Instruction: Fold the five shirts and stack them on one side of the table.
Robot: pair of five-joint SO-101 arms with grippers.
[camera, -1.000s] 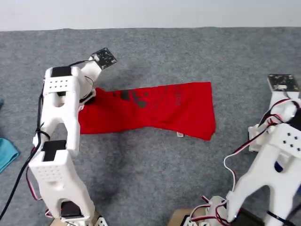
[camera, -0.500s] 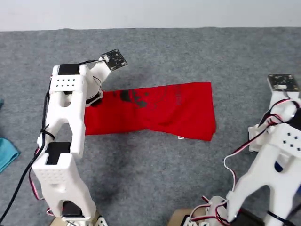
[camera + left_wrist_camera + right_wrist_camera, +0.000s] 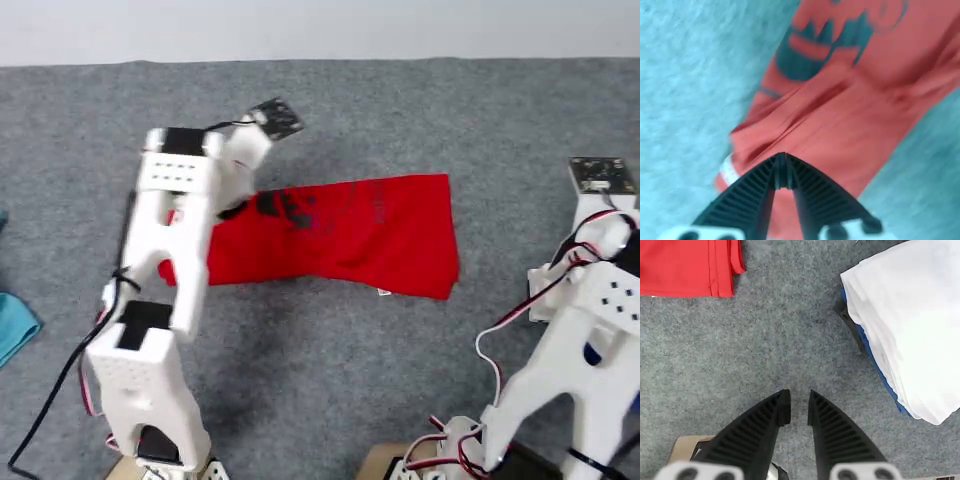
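Left claw [image 3: 782, 171] clamped, right claw [image 3: 799, 406] — ajar

We have bare bench [image 3: 330, 370] in front of the shirt [image 3: 350, 230] and behind it, both open lanes. Left arm [image 3: 170, 240] hangs over the shirt's left end and blocks that side. Right arm [image 3: 590, 340] fills the right edge, with a folded stack [image 3: 900, 330] just beside its pincer [image 3: 799, 395]. Teal cloth [image 3: 15, 325] lies at the far left edge.
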